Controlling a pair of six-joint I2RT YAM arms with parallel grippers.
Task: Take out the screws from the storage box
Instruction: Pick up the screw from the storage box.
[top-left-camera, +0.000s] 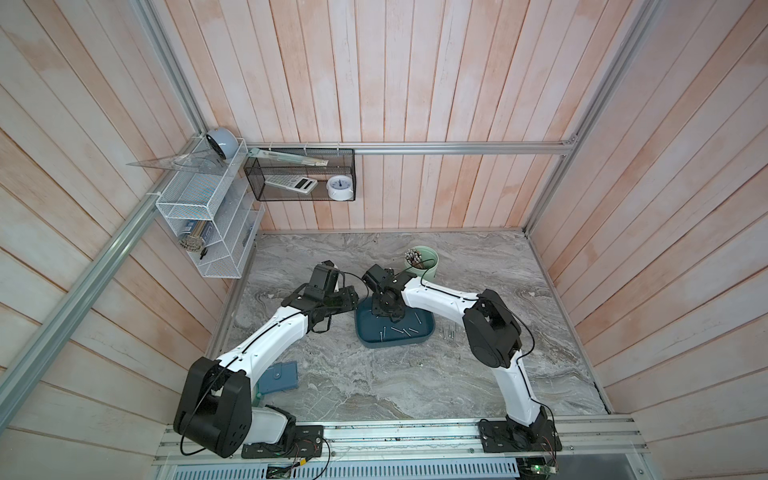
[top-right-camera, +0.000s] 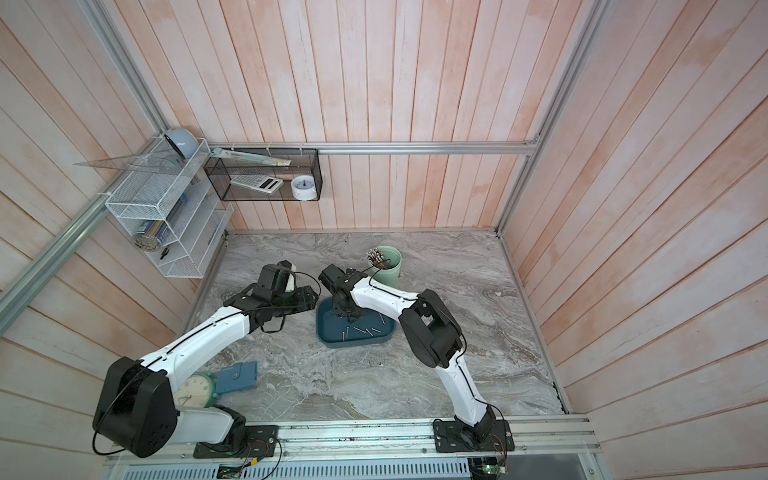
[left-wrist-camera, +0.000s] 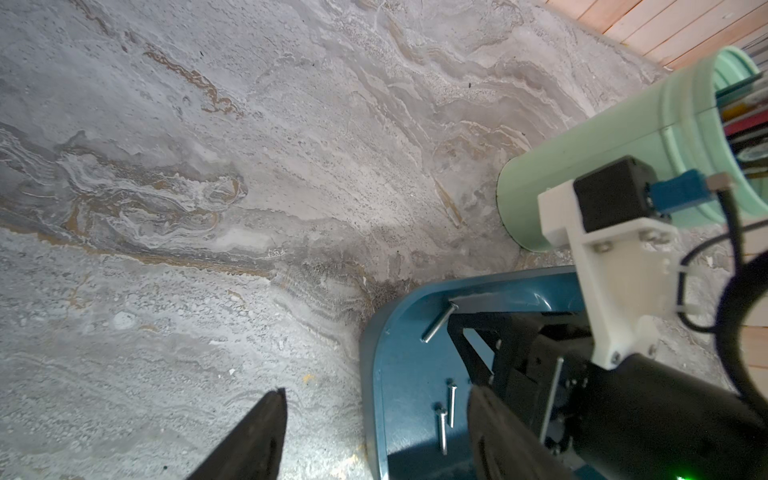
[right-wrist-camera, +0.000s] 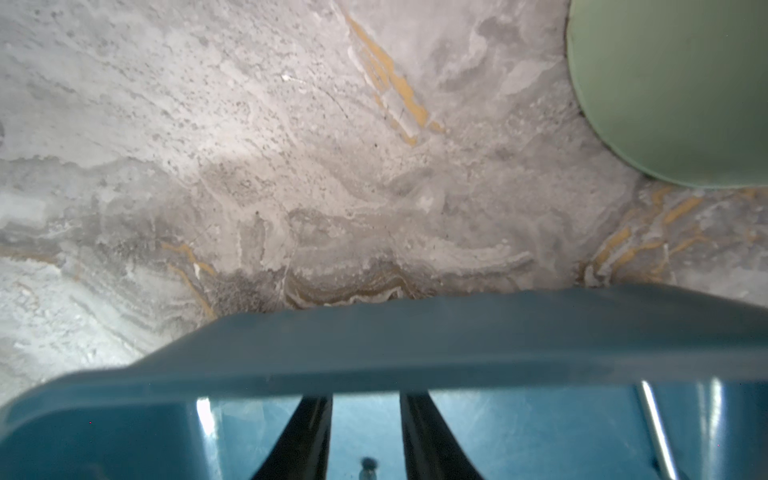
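The storage box (top-left-camera: 390, 344) (top-right-camera: 353, 344) is a dark teal tray in the middle of the marble table. Several silver screws (top-left-camera: 399, 331) (top-right-camera: 360, 331) lie on its floor, and a few more screws (top-left-camera: 449, 331) lie on the table just right of it. My right gripper (top-left-camera: 394, 320) (right-wrist-camera: 365, 401) reaches down inside the tray near its far wall. Its jaws are open, with one screw (right-wrist-camera: 368, 465) lying between the fingers. My left gripper (top-left-camera: 355, 305) (left-wrist-camera: 378, 390) is open above the table, just left of the tray, with neither finger in it.
A pale green cup (top-left-camera: 424, 259) (left-wrist-camera: 582, 166) holding sticks stands just behind the tray, close to the right forearm. A blue-grey case (top-left-camera: 282, 376) and a green clock (top-right-camera: 195, 390) lie at the front left by the left arm. Wire shelves (top-left-camera: 199, 208) hang on the left wall.
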